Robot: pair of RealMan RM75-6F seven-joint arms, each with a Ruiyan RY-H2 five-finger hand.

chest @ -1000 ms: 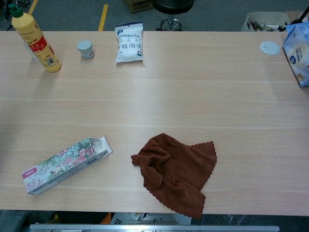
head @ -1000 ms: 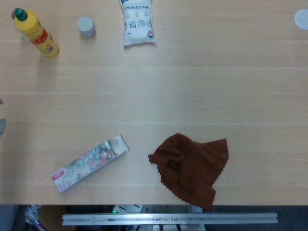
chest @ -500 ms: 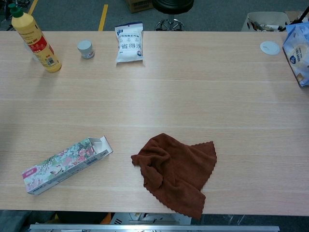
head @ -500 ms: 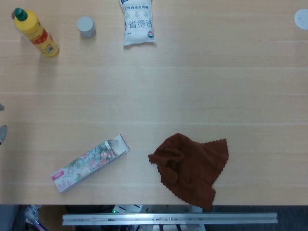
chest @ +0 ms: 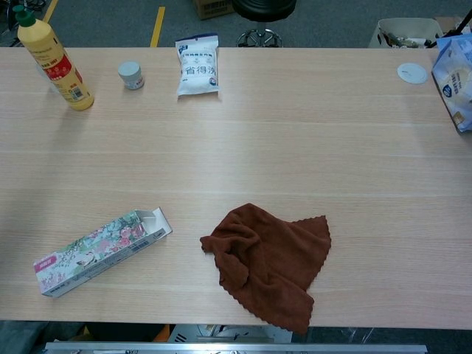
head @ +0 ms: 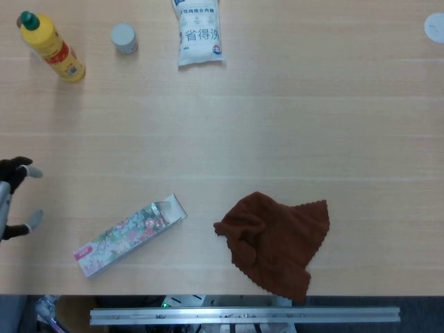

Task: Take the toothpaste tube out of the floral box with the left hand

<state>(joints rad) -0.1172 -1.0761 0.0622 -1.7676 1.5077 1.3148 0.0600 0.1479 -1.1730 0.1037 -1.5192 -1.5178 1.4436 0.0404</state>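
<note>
A: Where is the floral box [head: 129,234]?

B: Lower left of the head view, flat on the table [head: 291,125], lying diagonally with its open flap end pointing upper right. The toothpaste tube itself can't be seen; whether it sits inside, I cannot tell.

A: And the left hand [head: 12,198]?

B: At the left edge of the head view, well apart from the box, fingers spread, holding nothing. The chest view doesn't show it.

A: What else?

B: A crumpled brown cloth [head: 275,241] right of the box. Along the top: a yellow bottle [head: 50,46], a small jar [head: 124,38], a white pouch [head: 198,31].
</note>
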